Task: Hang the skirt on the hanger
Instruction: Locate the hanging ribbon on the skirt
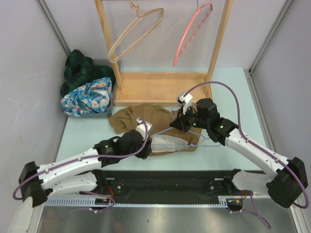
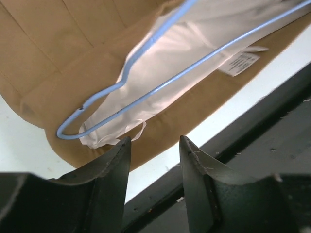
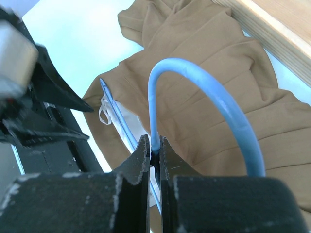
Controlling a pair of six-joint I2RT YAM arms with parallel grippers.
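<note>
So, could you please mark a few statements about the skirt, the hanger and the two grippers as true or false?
1. The right gripper is shut on the hook of the blue hanger. True.
2. The left gripper is clamped on the skirt. False: its jaws stand open and hold nothing.
3. The blue hanger hangs on the wooden rack. False: it lies on the skirt.
4. A beige hanger and a pink hanger hang on the rack. True.
</note>
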